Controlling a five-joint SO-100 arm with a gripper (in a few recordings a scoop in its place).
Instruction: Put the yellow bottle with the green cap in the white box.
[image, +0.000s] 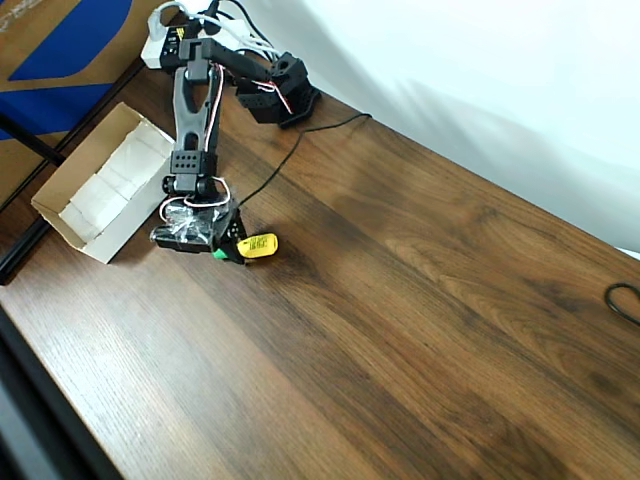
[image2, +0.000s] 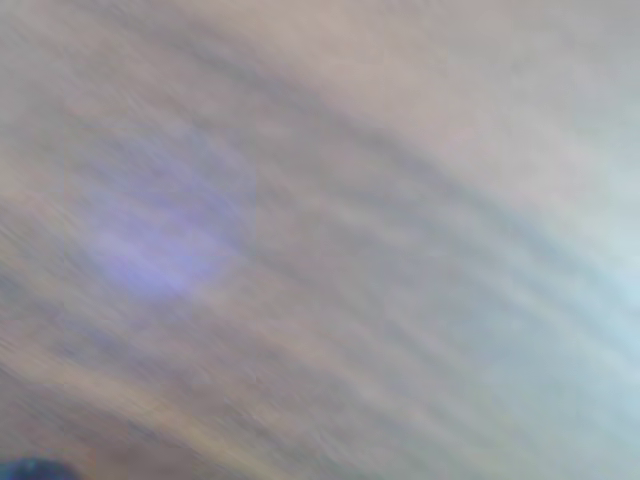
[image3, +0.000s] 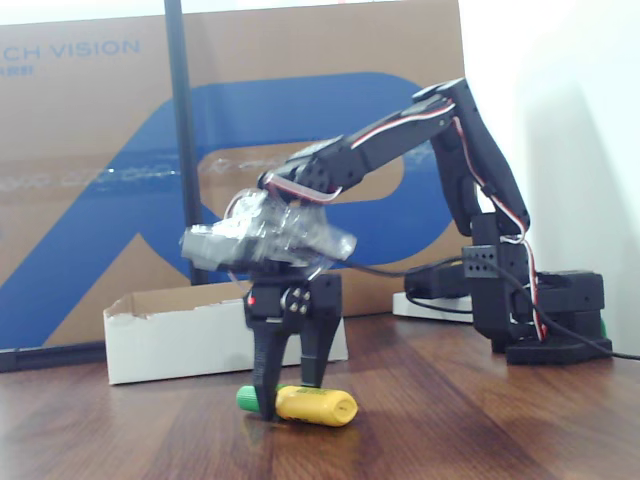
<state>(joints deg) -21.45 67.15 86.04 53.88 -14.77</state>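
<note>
The yellow bottle (image3: 316, 405) is lying on its side on the wooden surface (image: 420, 320), its long axis level. In the fixed view its green cap (image3: 247, 398) is pointing left and its base right. The jaws (image3: 291, 395) are standing upright over the neck end, straddling the bottle narrowly; whether they are gripping it cannot be told. The white box (image: 75, 225) is sitting just beyond, near the bottle but apart from it. The wrist view is blurred.
</note>
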